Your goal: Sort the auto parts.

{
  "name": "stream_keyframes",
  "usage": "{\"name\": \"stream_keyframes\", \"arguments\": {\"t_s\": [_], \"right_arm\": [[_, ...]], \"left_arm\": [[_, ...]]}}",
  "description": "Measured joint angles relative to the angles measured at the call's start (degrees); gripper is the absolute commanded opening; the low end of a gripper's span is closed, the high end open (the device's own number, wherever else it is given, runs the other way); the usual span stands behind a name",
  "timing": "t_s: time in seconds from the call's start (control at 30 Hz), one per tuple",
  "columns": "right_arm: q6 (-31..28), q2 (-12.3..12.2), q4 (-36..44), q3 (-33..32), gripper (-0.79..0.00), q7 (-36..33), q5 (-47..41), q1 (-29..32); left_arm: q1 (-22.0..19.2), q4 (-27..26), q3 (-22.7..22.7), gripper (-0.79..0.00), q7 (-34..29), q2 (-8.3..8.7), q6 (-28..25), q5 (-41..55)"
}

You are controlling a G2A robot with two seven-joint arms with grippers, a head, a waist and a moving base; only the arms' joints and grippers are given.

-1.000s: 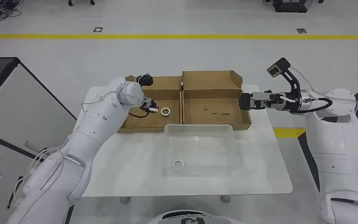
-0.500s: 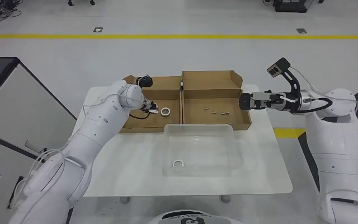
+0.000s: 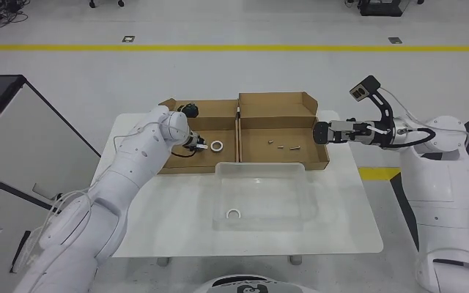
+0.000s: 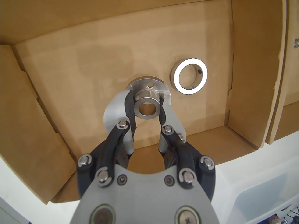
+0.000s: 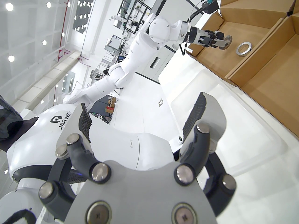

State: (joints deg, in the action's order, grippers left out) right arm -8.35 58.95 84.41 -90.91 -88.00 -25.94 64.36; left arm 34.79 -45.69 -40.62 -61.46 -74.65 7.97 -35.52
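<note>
Left pincer [image 4: 146,108] grips a flanged metal hub [image 4: 149,86] by its neck inside the left cardboard box [image 4: 70,59], just beside a metal ring [image 4: 179,80]. Right pincer [image 5: 142,104] stands wide apart near the right cardboard box [image 3: 256,124].

White table [image 3: 344,220]: rectangular top with rounded corners, standing on a pale grey floor [image 3: 234,80]. Yellow line [image 3: 234,47]: runs left to right across the floor, well beyond the table's far edge. Two small square floor plates lie just beyond that line, one to the left [image 3: 128,38] and one to the right [image 3: 395,40]. Dark-framed panel [image 3: 29,139]: stands at the left, near the table's left edge. Short yellow strip [image 3: 377,173]: on the floor just right of the table. Black equipment [image 3: 381,7]: at the far right. Round ceiling lights [image 5: 9,6] and a red pipe [image 5: 61,24] appear in the hall behind.
</note>
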Motion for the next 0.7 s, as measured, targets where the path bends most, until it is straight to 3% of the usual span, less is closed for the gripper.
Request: {"name": "stream_keyframes", "arguments": {"t_s": [0.13, 0.17, 0.23, 0.3, 0.33, 0.4, 0.7], "right_arm": [[0.0, 0.0, 0.0, 0.0, 0.0, 0.0, 0.0, 0.0], [0.0, 0.0, 0.0, 0.0, 0.0, 0.0, 0.0, 0.0], [0.0, 0.0, 0.0, 0.0, 0.0, 0.0, 0.0, 0.0], [0.0, 0.0, 0.0, 0.0, 0.0, 0.0, 0.0, 0.0], [0.0, 0.0, 0.0, 0.0, 0.0, 0.0, 0.0, 0.0], [0.0, 0.0, 0.0, 0.0, 0.0, 0.0, 0.0, 0.0], [0.0, 0.0, 0.0, 0.0, 0.0, 0.0, 0.0, 0.0]], "left_arm": [[-0.94, 2.82, 0.69, -0.782, 0.61, -1.02, -0.15, 0.56], [-1.19, 3.62, 0.9, -0.702, 0.76, -1.32, -0.28, 0.68], [-1.55, 4.78, 1.22, -0.631, 0.98, -1.75, -0.48, 0.71], [-1.93, 6.05, 1.49, -0.474, 1.24, -2.21, -0.76, 0.89], [-2.11, 6.57, 1.6, -0.351, 1.38, -2.4, -0.86, 0.9], [-2.5, 7.68, 1.75, -0.015, 1.64, -2.82, -1.1, 1.12], [-3.84, 10.5, 1.08, 0.0, 3.39, -3.71, -1.56, 1.79]]}}
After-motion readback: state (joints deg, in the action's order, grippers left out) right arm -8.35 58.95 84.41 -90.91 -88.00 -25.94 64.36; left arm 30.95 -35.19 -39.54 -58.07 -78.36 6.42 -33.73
